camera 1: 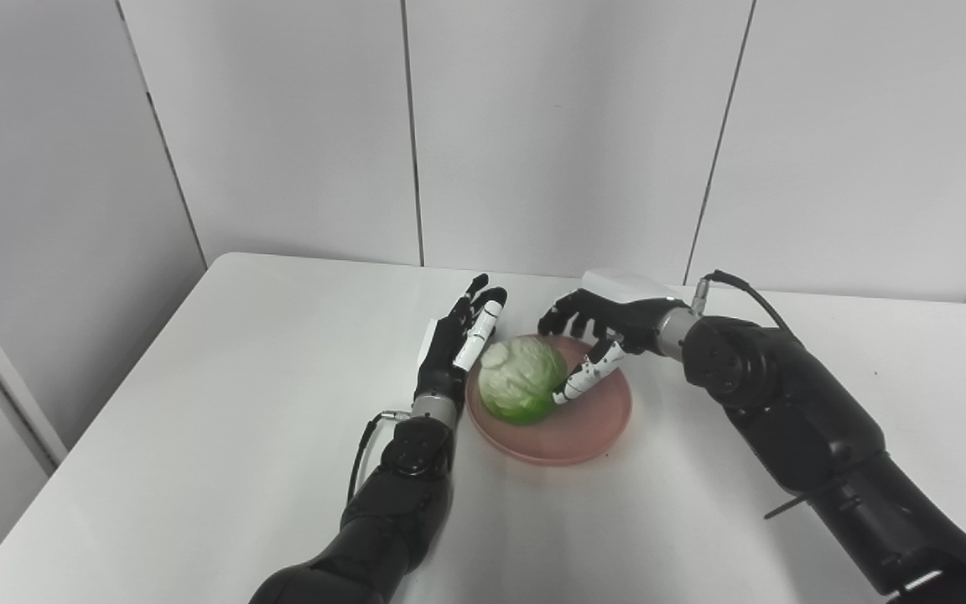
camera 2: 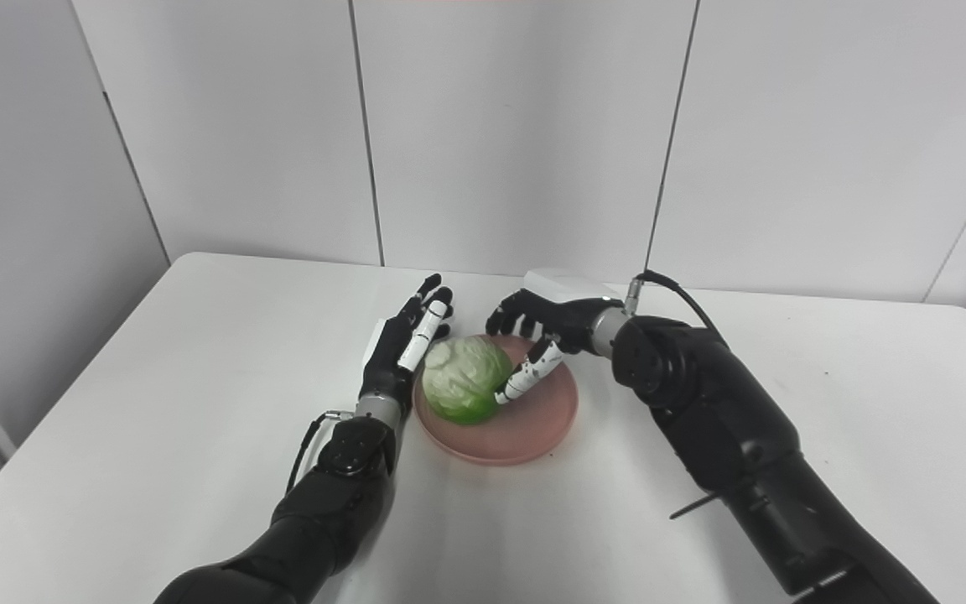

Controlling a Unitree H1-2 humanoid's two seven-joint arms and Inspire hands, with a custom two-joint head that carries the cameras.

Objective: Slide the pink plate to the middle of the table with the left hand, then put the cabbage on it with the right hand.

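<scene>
The pink plate (camera 1: pixel 588 429) lies near the middle of the white table. A pale green cabbage (camera 1: pixel 521 379) rests on the plate's left half. My left hand (camera 1: pixel 456 346) is open, its fingers stretched flat along the plate's left rim, close beside the cabbage. My right hand (camera 1: pixel 605 323) hovers over the plate's far side with its fingers spread and loosely curled. Its thumb (camera 1: pixel 588 375) points down against the cabbage's right side, while the other fingers stay behind the cabbage, apart from it.
The white table (camera 1: pixel 198 403) stretches wide on both sides of the plate, and its far edge meets a grey panelled wall (camera 1: pixel 533 126). My right forearm (camera 1: pixel 785 419) crosses the table's right part.
</scene>
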